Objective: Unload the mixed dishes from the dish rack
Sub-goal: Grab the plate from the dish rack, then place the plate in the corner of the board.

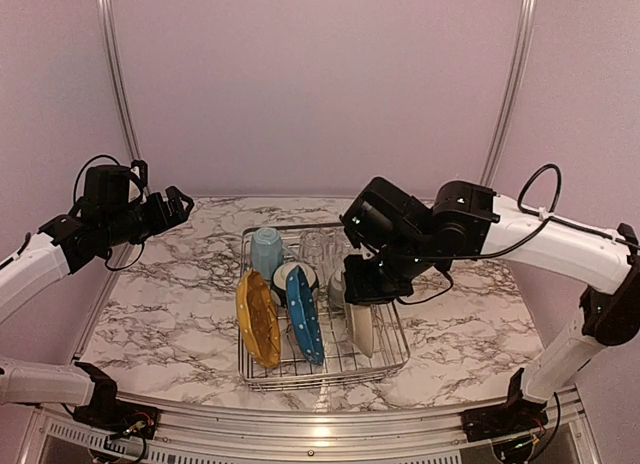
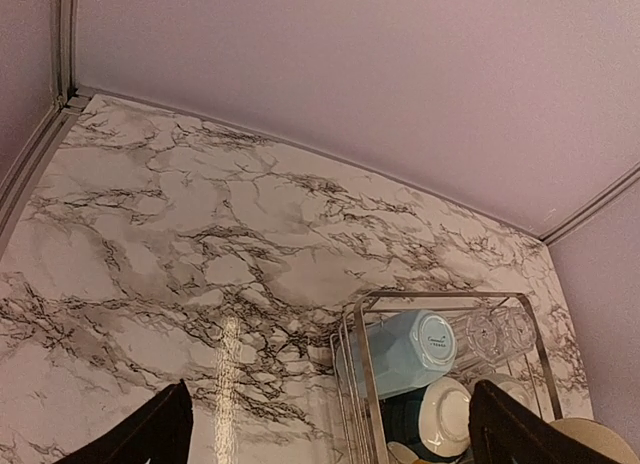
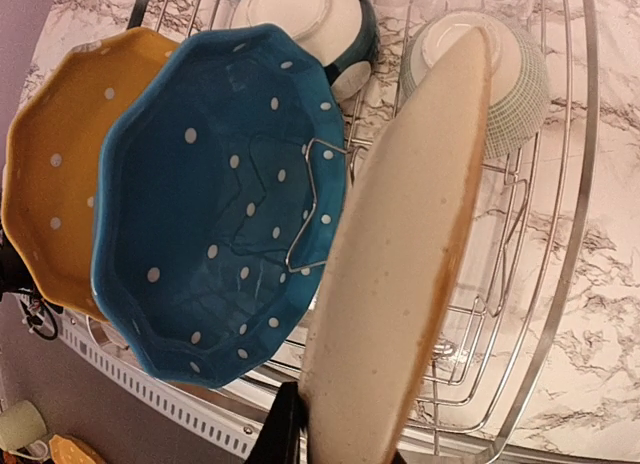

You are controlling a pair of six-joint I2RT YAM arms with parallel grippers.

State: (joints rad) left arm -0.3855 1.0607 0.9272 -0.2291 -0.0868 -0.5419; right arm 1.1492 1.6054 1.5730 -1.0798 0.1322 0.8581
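The silver wire dish rack (image 1: 398, 356) sits mid-table. In it, standing on edge, are a yellow plate (image 1: 258, 319), a white-dotted blue plate (image 1: 304, 314) and a beige plate (image 1: 360, 326). Behind them are a light blue mug (image 1: 266, 252), clear glasses (image 1: 315, 249), a dark-teal-and-white bowl (image 1: 293, 279) and a grey-green bowl (image 3: 510, 74). My right gripper (image 1: 365, 292) is shut on the top rim of the beige plate (image 3: 400, 264), with one finger (image 3: 280, 429) against its face. My left gripper (image 1: 180, 204) is open and empty, raised left of the rack.
The left wrist view shows the rack's rim (image 2: 365, 374), the mug (image 2: 405, 349), the glasses (image 2: 495, 329) and the marble table (image 2: 200, 244). The back wall and its metal posts stand behind the rack. The right arm reaches over the rack's right side.
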